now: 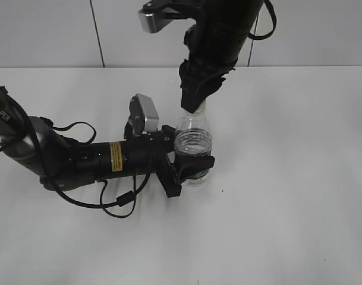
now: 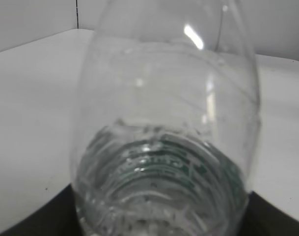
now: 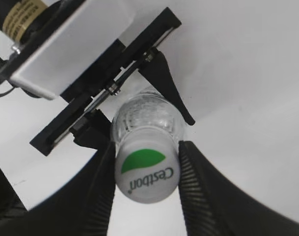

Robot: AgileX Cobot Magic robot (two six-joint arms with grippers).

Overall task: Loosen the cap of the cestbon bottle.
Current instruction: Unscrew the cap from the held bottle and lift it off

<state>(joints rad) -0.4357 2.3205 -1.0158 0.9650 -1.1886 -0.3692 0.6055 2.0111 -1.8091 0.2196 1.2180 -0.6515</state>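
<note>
The clear cestbon bottle (image 1: 193, 142) stands upright on the white table, its green label low on the body. My left gripper (image 1: 189, 164) is shut around its lower body; in the left wrist view the bottle (image 2: 164, 128) fills the frame with the dark fingers at both bottom corners. My right gripper (image 1: 194, 105) comes down from above over the neck. In the right wrist view its two ribbed fingers (image 3: 146, 173) press both sides of the white cap (image 3: 146, 172), which bears a green leaf mark and the word Cestbon. The cap is hidden in the exterior view.
The white table (image 1: 287, 208) stretches to a pale wall at the back. My left arm (image 1: 79, 157) lies low across the table's left half with a loose black cable (image 1: 118, 205) beside it. My right arm (image 1: 219, 29) hangs over the back middle.
</note>
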